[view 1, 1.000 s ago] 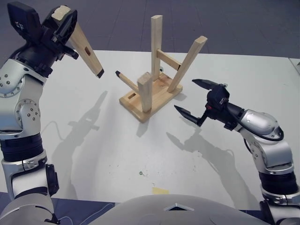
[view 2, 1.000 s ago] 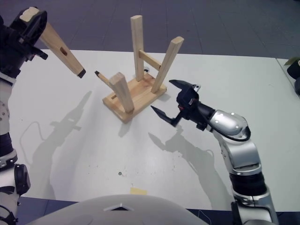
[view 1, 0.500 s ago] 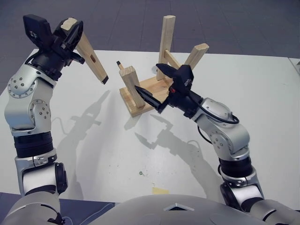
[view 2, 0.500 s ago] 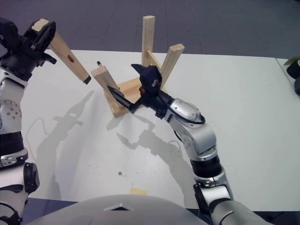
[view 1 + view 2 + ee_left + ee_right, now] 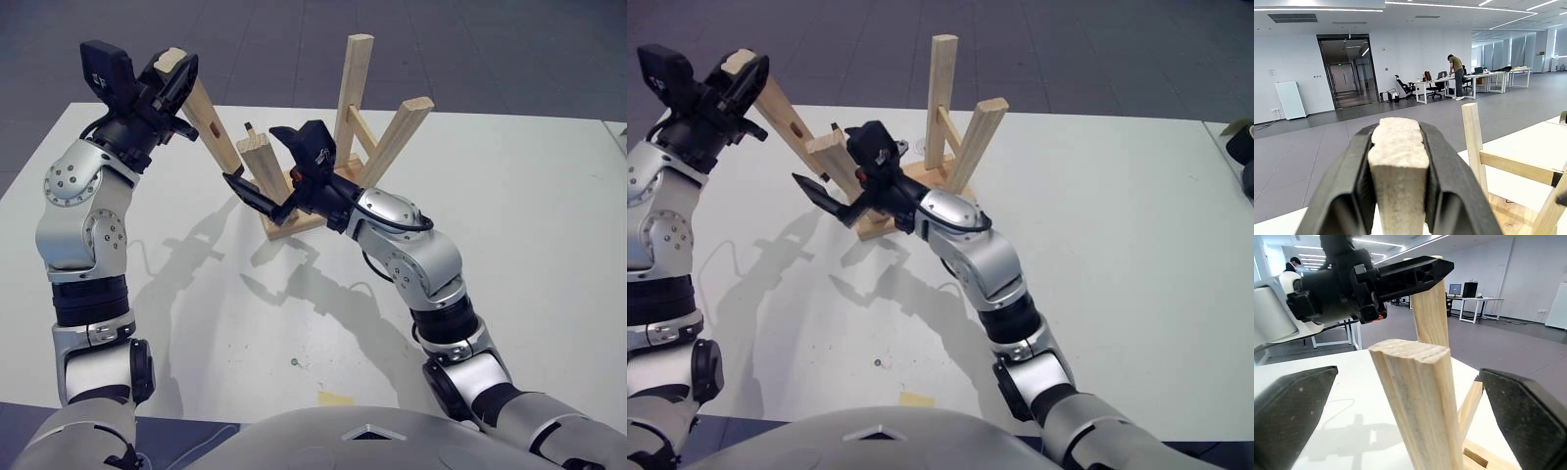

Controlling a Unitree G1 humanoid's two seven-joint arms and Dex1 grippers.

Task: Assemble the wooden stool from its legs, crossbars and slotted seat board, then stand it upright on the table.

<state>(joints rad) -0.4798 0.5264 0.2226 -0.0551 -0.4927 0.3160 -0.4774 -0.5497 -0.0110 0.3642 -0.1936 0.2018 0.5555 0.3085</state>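
Three pale square-section wooden legs [image 5: 353,93] stand up from the flat light-wood slotted seat board [image 5: 282,225], which lies face down on the white table [image 5: 549,245] below both sets of jaws. A thin wooden crossbar [image 5: 361,125] ties the two farther legs together. The nearest upright leg [image 5: 1418,401] sits between the jaws of my black right gripper [image 5: 257,159], which are spread wide with a clear gap on each side and grip nothing. My black left gripper [image 5: 1398,142] is pinched on the blunt top end of the fourth, loose pale wooden leg [image 5: 208,117], held up in the air.

That loose leg's long axis slants. Its held end is up in the left jaws and its free end points down and across towards the right jaws. It ends just beside the leg between them, and I cannot tell whether the two touch. A small dark slot shows on one side face.

I judge all this to be light, stiff softwood and not fragile. The smooth faces could slide or twist in hard jaws, though, and a hold at the very end makes a long lever. The push-fit joints look liable to rock, so I would close the right jaws low on the upright leg, near the board, and grip the loose leg square across its flat faces
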